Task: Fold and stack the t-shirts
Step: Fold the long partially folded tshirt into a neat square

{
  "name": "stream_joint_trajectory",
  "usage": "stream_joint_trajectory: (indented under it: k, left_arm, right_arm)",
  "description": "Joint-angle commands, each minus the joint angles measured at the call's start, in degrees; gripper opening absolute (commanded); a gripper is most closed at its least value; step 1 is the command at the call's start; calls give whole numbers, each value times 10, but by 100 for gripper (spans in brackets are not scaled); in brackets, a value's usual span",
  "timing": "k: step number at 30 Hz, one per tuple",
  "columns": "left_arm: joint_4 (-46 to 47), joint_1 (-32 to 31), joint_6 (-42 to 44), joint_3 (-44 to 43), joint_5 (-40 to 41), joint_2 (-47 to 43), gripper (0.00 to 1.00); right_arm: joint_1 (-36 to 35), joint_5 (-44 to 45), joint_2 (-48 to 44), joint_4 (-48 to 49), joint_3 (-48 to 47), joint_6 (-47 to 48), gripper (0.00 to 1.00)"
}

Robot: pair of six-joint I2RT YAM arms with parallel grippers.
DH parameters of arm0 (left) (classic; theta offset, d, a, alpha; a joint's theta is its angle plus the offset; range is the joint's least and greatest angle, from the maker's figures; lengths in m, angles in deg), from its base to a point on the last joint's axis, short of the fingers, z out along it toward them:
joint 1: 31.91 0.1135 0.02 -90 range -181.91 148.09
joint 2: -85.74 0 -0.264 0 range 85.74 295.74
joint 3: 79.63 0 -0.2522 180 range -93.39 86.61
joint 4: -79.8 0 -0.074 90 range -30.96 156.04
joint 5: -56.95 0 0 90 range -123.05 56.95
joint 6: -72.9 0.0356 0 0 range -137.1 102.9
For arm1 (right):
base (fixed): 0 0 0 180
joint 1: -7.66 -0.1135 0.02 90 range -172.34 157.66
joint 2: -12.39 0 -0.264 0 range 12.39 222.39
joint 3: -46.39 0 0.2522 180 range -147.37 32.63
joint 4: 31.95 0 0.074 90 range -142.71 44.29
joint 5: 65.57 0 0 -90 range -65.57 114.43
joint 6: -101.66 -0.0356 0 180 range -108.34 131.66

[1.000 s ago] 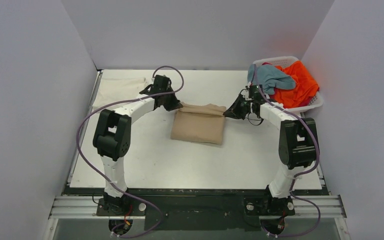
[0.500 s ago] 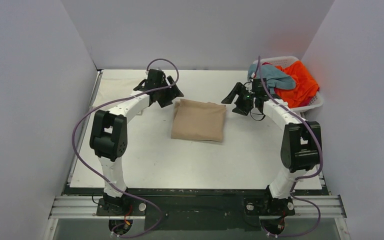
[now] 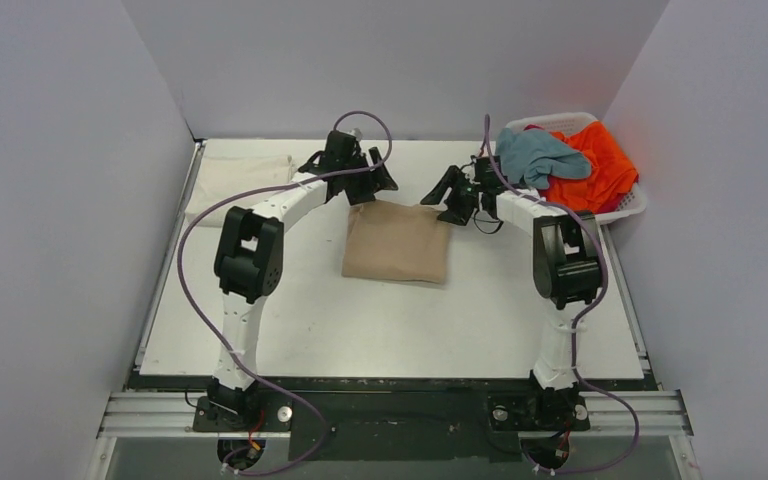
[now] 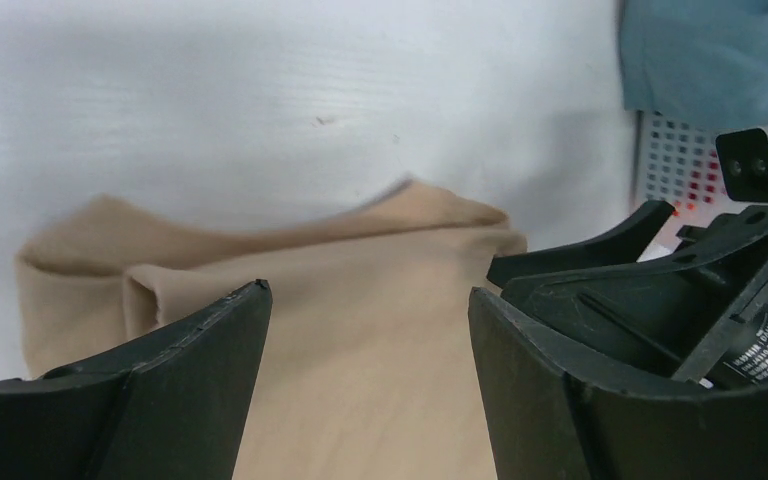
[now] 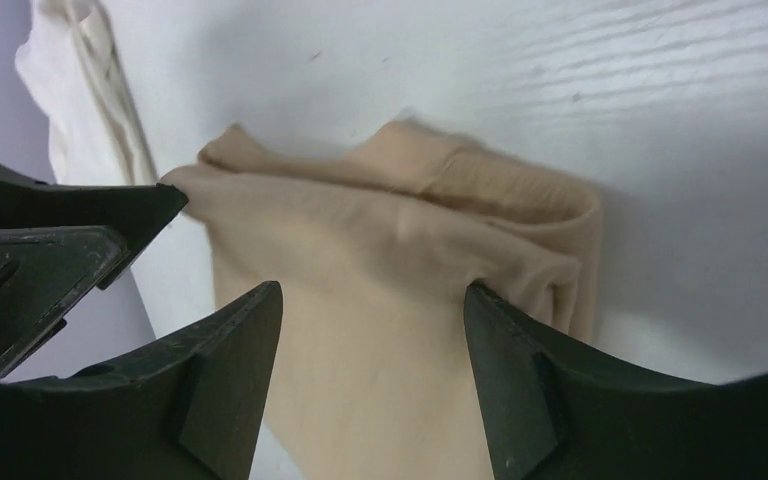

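A tan t-shirt (image 3: 397,245) lies folded into a rectangle at mid-table. My left gripper (image 3: 372,181) hovers open over its far left corner, and my right gripper (image 3: 447,197) hovers open over its far right corner. In the left wrist view the open left gripper (image 4: 368,292) has only the tan t-shirt (image 4: 310,260) lying below it. The right gripper (image 5: 372,290) likewise stands open above the tan t-shirt (image 5: 390,230). A cream-white t-shirt (image 3: 240,178) lies at the far left. A grey-blue t-shirt (image 3: 542,156) and an orange t-shirt (image 3: 592,168) are heaped in the basket.
The white slatted basket (image 3: 628,208) stands at the far right corner, close behind my right arm. Grey walls close in the table on three sides. The two grippers face each other a short way apart over the shirt's far edge.
Both grippers let go of the tan shirt's far corners and opened. They then moved inward toward each other. The shirt's far edge now lies rumpled.
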Motion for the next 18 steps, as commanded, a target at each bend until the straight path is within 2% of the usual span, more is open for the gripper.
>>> stream_joint_trajectory:
  k: [1, 4, 7, 11, 13, 16, 18]
  left_arm:
    - [-36, 13, 21, -77, 38, 88, 82]
    - [-99, 15, 34, -140, 69, 136, 82]
    - [-130, 16, 39, -160, 87, 166, 82]
    - [-144, 23, 37, -159, 88, 158, 82]
    - [-154, 25, 43, -181, 95, 142, 82]
    - [-188, 25, 62, -216, 109, 106, 82]
    - [-195, 24, 74, -213, 119, 64, 82]
  right_arm:
    - [9, 27, 69, 4, -46, -25, 60]
    - [10, 29, 103, -14, -59, -31, 59]
    - [10, 30, 119, -15, -56, -36, 59]
    - [11, 36, 100, -40, -79, -26, 59]
    - [11, 38, 80, -84, -118, -1, 61]
    - [12, 60, 34, -152, -171, 28, 69]
    - [12, 82, -16, -165, -166, 44, 76]
